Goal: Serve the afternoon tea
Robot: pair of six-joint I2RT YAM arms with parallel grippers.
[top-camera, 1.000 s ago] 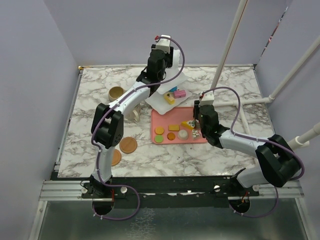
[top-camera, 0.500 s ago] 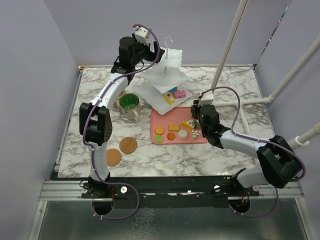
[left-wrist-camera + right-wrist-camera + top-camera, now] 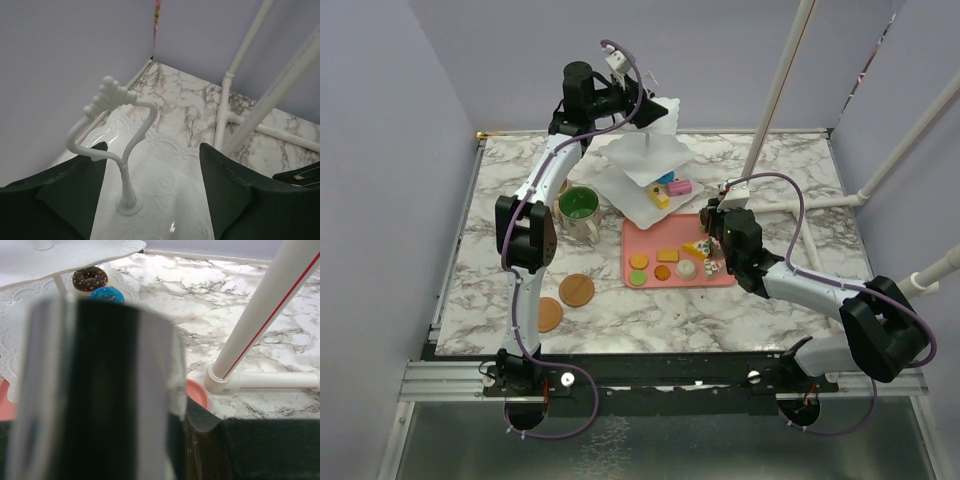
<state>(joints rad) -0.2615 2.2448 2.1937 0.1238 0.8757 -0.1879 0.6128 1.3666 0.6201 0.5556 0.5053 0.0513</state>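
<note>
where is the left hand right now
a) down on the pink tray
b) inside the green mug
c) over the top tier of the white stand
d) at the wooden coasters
c, the left hand is open with a finger on either side of the looped handle, above the top tier of the white stand

Chocolate donut (image 3: 90,278) and blue pastry (image 3: 107,294) sit side by side on the white stand (image 3: 15,300)

Soft, even light throughout; the right wrist view's foreground is blurred.
</note>
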